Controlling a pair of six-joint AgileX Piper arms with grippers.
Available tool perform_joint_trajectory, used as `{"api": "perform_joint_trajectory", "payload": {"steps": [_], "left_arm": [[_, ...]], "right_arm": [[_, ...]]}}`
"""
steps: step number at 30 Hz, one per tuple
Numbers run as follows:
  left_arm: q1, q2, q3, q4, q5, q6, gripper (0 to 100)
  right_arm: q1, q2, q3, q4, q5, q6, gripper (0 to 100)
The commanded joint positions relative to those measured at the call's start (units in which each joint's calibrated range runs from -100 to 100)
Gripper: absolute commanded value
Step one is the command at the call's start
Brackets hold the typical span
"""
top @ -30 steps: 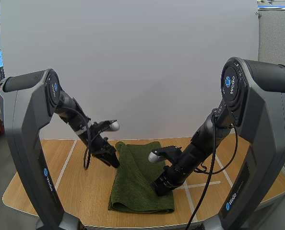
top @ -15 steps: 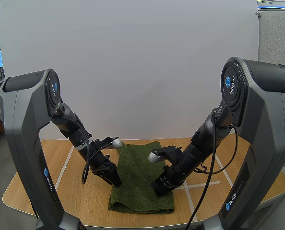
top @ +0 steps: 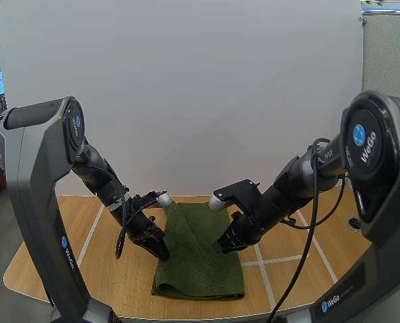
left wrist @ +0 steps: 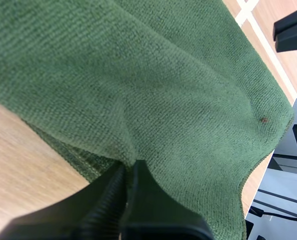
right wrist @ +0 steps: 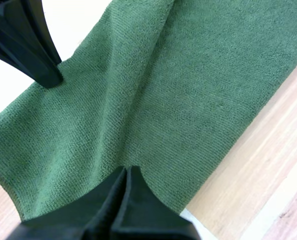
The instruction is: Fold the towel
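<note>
A dark green terry towel [top: 198, 272], folded into a long strip, is laid lengthwise on a light wooden table [top: 112, 282] marked with white tape lines [top: 92, 230]. The towel's near hem is seen lying flat close to the table's front edge, and layers of cloth are shown stacked there, one upon another.

Farther along, about halfway up the towel, the cloth is approached from both sides by the arms. At the towel's left edge the left gripper [top: 163, 254] is lowered to the cloth. In the left wrist view its black ribbed fingers [left wrist: 106, 200] are pressed together on a pinch of that edge, a pucker is drawn up from their tips, and bare wood is seen just beside the towel. Close to the towel's right edge the right gripper [top: 218, 248] is raised above the cloth. In the right wrist view its fingers [right wrist: 106, 205] are shut as one wedge above the towel, and a long crease is run from their tips toward the opposite side, where the left gripper is seen at the towel's edge. The two grippers are kept apart, with the towel's width between them.

Beyond the grippers, the towel's far end is spread toward the back of the table.
</note>
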Motion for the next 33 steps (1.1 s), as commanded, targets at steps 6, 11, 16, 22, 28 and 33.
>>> {"api": "perform_joint_trajectory", "payload": {"steps": [6, 11, 16, 22, 28, 33], "left_arm": [[0.00, -0.7, 0.3, 4.9, 0.5, -1.1, 0], [0.00, -1.0, 0.3, 6.3, 0.5, -2.2, 0], [0.00, -3.3, 0.3, 9.0, 0.5, -2.4, 0], [0.00, -3.6, 0.3, 9.1, 0.5, -3.3, 0], [0.00, -4.2, 0.3, 12.4, 0.5, -4.9, 0], [0.00, -5.2, 0.3, 12.4, 0.5, -5.2, 0]], "right_arm": [[0.0, -1.4, -0.1, -0.9, 0.7, 0.0, 0], [0.0, -1.4, -0.1, -1.0, 0.7, 0.0, 0], [0.0, -1.4, -0.1, -1.5, 0.2, 0.0, 0], [0.0, -0.4, -0.1, -1.5, -1.5, 0.0, 0], [0.0, 5.7, 0.1, -0.6, -1.7, -0.4, 0], [0.0, 12.1, 0.1, 5.2, -2.0, -5.1, 0]]}}
